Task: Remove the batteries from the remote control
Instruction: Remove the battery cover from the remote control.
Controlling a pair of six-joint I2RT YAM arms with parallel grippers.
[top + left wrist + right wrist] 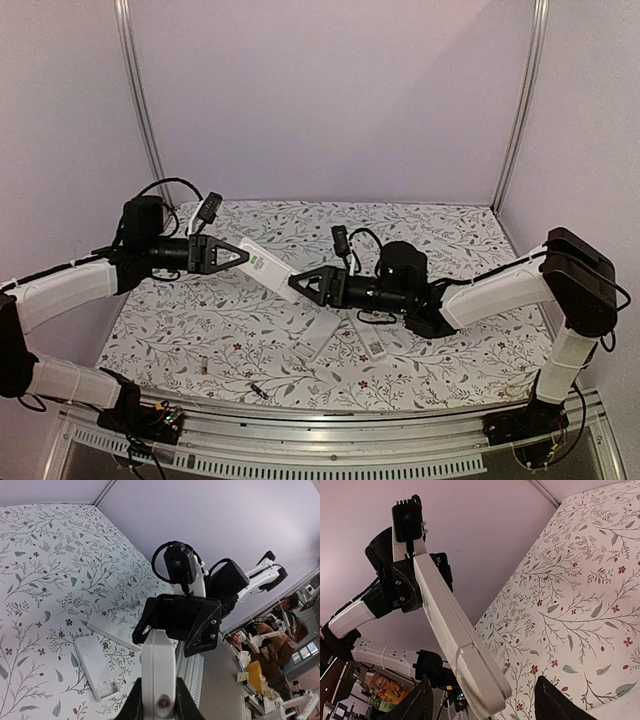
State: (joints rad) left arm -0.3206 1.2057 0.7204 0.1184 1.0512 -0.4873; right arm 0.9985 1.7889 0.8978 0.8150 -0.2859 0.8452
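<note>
Jutting from left gripper (243, 255), remote (268, 270) reaches right gripper (299, 284).

Left tool (243, 255) clamped, right tool (294, 283) — spread

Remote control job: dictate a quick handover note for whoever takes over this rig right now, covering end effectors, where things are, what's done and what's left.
Left end effector: shut on the white remote, held above the table.
Right end effector: open, jaws straddling that remote's far end without gripping it.
Table: a second remote lies with its compartment open. Two tiny cylinders, probably batteries, lie near the front edge.
Done: some batteries appear to be out.
Left: the held remote's compartment is not visible, so check and empty it.
</note>
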